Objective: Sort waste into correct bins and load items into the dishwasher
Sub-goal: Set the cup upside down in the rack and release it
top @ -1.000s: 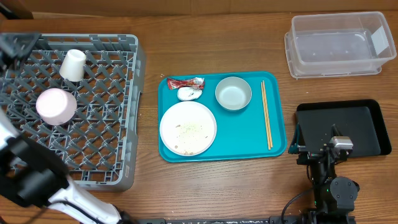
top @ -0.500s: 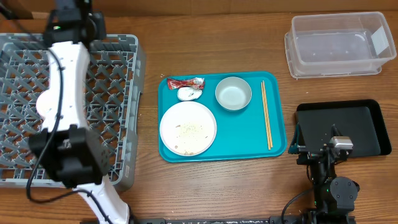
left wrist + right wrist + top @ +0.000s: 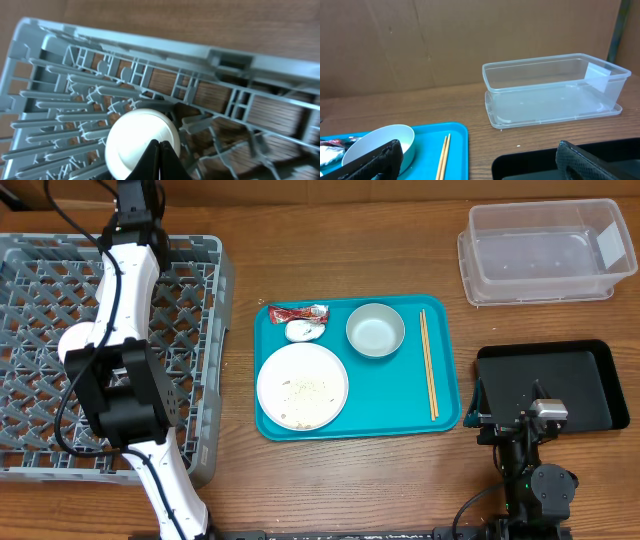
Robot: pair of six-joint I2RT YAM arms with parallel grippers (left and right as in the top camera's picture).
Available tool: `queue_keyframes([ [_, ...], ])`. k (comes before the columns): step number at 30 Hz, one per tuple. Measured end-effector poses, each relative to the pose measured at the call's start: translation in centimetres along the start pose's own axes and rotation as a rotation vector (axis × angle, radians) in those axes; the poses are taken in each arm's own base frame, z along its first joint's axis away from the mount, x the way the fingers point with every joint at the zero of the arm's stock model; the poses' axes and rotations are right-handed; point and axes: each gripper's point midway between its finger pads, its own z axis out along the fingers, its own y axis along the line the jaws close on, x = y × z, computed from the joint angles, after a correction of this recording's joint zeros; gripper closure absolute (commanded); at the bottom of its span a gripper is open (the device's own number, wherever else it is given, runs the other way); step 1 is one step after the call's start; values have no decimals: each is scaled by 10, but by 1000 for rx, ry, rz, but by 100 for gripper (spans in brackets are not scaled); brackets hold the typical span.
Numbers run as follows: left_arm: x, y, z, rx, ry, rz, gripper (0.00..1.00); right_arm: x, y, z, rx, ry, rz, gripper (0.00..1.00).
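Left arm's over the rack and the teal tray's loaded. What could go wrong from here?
1. The shut left gripper hangs just above the white cup in the dish rack; dropping lower could tip it.
2. The large plate holds rice grains; loaded unscraped, they would likely fall into the rack.
3. The chopsticks are thin and might slip through the rack's lattice floor.

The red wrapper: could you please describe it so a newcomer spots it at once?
Find the teal tray mid-table. In its far left corner, left of the grey-green bowl, lies the red wrapper. It alone is red; the crumpled scrap beside it is white.
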Motion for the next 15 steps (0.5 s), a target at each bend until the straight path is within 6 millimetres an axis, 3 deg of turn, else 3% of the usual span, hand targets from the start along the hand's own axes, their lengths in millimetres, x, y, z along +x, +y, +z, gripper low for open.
queue_keyframes([
  [4,5,4,14,-7,16,-11,96,0,0,0,0,0,0,0],
  [15,12,25,26,23,37,-69,96,0,0,0,0,0,0,0],
])
